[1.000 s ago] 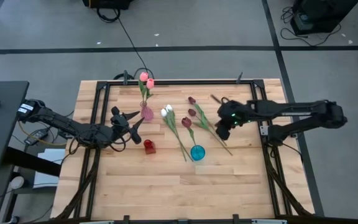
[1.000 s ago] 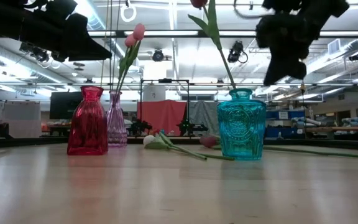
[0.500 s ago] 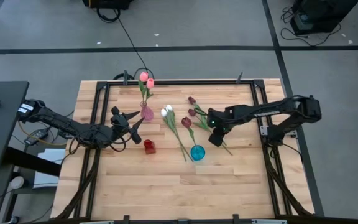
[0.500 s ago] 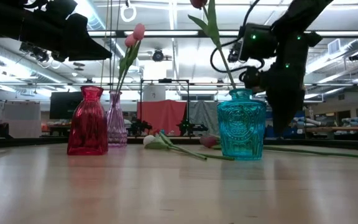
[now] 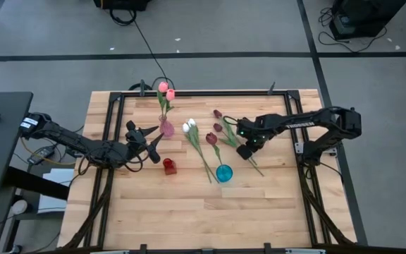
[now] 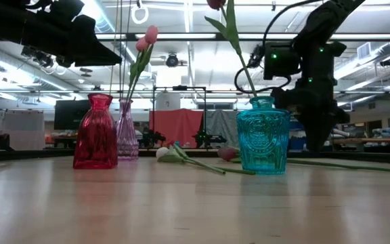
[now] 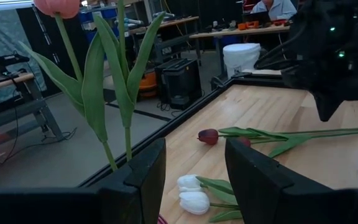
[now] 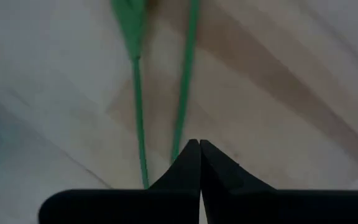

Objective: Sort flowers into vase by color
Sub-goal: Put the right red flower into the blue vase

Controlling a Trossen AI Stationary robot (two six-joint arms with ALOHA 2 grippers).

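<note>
We'd swung the right gripper (image 5: 244, 149) in from the table's right side down onto the maroon tulip stems (image 8: 185, 93), fingers together, apparently not yet gripping; left gripper (image 5: 151, 143) waited parted beside the pink vase (image 5: 166, 128)

I'm working in a lab workshop: beyond the wooden table (image 5: 189, 212) stand cluttered workbenches (image 7: 229, 28), ceiling strip lights (image 6: 181, 36), and floor cables (image 5: 143, 39).

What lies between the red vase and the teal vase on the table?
In the high view, the white tulips have stems running down between the red vase and the teal vase; the low view shows them lying flat.
</note>
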